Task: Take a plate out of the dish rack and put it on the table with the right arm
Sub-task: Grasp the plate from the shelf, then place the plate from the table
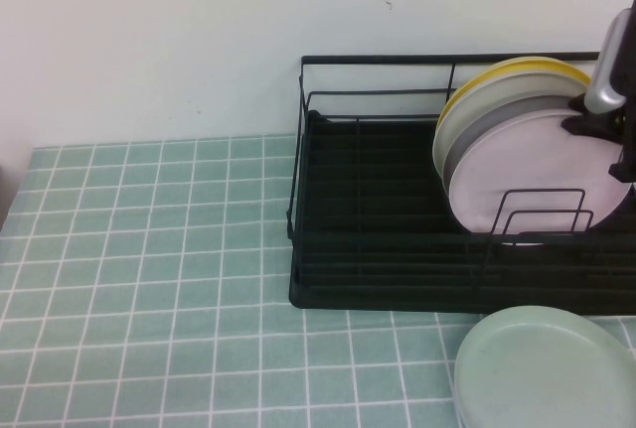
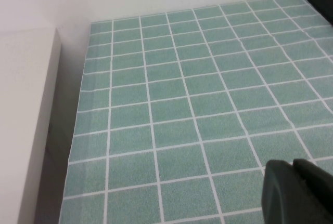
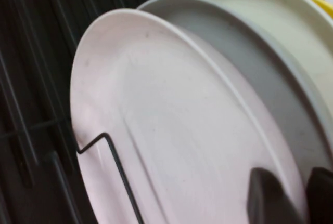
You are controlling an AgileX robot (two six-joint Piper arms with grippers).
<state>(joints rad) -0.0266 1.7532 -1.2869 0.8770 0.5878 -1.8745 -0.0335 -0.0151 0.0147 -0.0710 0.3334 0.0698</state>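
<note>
The pale pink plate (image 1: 537, 175) stands upright at the front of a stack in the black wire dish rack (image 1: 378, 219), behind a wire divider. It fills the right wrist view (image 3: 166, 130). My right gripper (image 1: 594, 126) is at the plate's upper right edge. In the right wrist view the right gripper (image 3: 302, 177) straddles the pink rim, one finger on the plate's face and one behind, closed on it. My left gripper (image 2: 292, 167) is shut and empty, low over the green tiled table (image 2: 182, 104), and out of the high view.
Behind the pink plate stand a light grey plate (image 1: 497, 120), a cream plate (image 1: 467, 110) and a yellow one (image 1: 527, 66). A pale green plate (image 1: 547, 368) lies on the table (image 1: 149, 279) in front of the rack. A wall is behind.
</note>
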